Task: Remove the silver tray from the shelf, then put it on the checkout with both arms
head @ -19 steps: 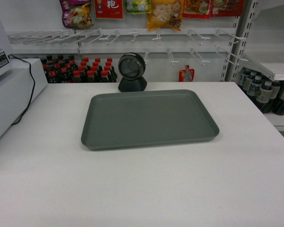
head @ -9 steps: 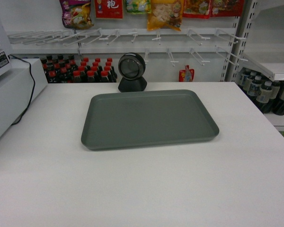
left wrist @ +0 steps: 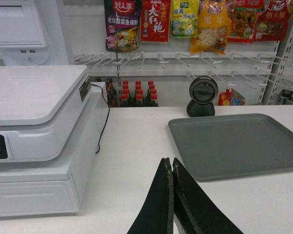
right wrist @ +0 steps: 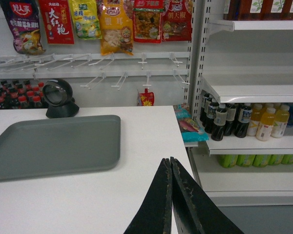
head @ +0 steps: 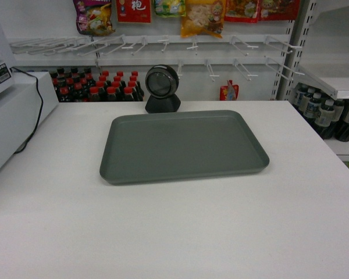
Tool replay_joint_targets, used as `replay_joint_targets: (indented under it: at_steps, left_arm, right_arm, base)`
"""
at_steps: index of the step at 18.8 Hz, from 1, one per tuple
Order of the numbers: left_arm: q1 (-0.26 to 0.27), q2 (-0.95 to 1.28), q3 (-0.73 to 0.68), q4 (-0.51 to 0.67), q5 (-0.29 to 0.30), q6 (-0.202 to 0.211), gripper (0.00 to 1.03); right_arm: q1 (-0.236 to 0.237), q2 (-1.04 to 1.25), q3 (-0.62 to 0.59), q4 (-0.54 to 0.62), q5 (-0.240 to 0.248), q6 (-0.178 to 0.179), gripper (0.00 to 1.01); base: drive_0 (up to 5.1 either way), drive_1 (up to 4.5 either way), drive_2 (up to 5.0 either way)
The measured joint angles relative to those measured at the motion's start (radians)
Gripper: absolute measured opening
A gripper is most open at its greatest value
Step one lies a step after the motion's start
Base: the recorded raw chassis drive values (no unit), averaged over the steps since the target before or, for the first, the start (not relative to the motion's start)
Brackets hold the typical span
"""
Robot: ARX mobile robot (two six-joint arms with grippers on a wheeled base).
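Note:
The silver tray [head: 180, 145] lies flat on the white checkout [head: 174, 232], just in front of the black scanner [head: 162, 88]. It also shows in both wrist views: tray [left wrist: 241, 144] at the right, tray [right wrist: 53, 145] at the left. My left gripper [left wrist: 170, 161] is shut and empty, hovering above the counter short of the tray's near left corner. Over the counter's right edge my right gripper [right wrist: 169, 160] is shut with nothing in it, clear of the tray. Neither gripper appears in the head view. The white shelf [right wrist: 254, 90] stands to the right.
A white register machine [left wrist: 34, 141] with a black cable fills the counter's left side. Behind the counter are peg hooks, hanging snack bags [head: 202, 16] and red-capped bottles [head: 96, 86]. Drink bottles [right wrist: 244, 121] stand on the right-hand shelves.

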Motion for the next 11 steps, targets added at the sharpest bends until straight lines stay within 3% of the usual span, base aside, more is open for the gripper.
replay_joint_targets:
  at_steps: [3,5,8,9,11]
  left_arm:
    - [0.0,-0.153,0.0,-0.191,0.0,0.0,0.01]
    - [0.0,-0.163,0.005,-0.176,-0.005,0.0,0.01]
    - [0.0,-0.163,0.0,-0.179,0.0,0.0,0.01]
    - [0.0,-0.163,0.0,-0.181,0.001,0.0,0.04]
    - [0.0,-0.163,0.0,-0.182,0.001,0.0,0.24]
  right_arm:
    - [0.0,-0.038,0.0,-0.048,0.0,0.0,0.02]
    - [0.0,-0.171,0.0,-0.208,-0.001,0.0,0.02]
    - [0.0,-0.193,0.0,-0.212,0.0,0.0,0.02]
    - [0.0,-0.191,0.0,-0.206,0.0,0.0,0.1]
    - [0.0,-0.193,0.0,-0.204,0.0,0.0,0.3]
  base:
    - [0.0,0.0,0.0]
    - [0.0,0.0,0.0]
    - [0.0,0.0,0.0]
    - [0.0,0.0,0.0]
    - [0.0,0.0,0.0]
